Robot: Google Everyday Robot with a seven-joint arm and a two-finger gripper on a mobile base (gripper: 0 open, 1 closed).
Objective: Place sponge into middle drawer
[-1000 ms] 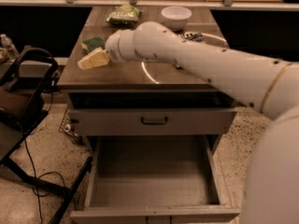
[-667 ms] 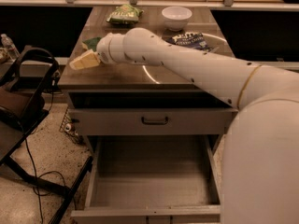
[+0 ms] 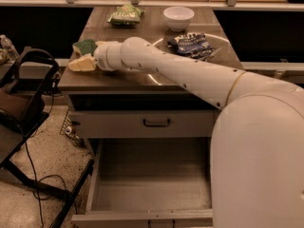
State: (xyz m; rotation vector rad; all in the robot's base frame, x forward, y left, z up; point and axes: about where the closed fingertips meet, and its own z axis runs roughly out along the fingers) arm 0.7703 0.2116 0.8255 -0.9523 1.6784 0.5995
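**Sponge [image 3: 81,61] at the left edge of the surface, against the hand**

The sponge is a small block of pale yellow foam with a dark green scrub layer on its upper, far side. It is tilted at the front-left corner of the surface [image 3: 142,32], a brown wood-grain top with a dull sheen. The hand [image 3: 95,60] meets the sponge from the right, at the end of a smooth, rounded white arm [image 3: 190,75] that reaches across the surface from the lower right. The wrist covers the hand, so I cannot tell whether it is spread or pinching the sponge.

Farther back on the surface lie a crinkled green snack bag [image 3: 125,14] and a round white bowl [image 3: 178,17]. A dark blue printed packet [image 3: 192,44] lies to the right, just behind the arm.

Below the top, a grey drawer front [image 3: 118,125] with a black handle is shut. Under it the middle drawer [image 3: 152,189] is pulled out: a wide grey tray with low side walls and a plain flat bottom, well apart from the sponge.

To the left, a black frame [image 3: 23,89] stands on a speckled floor with dark cables.
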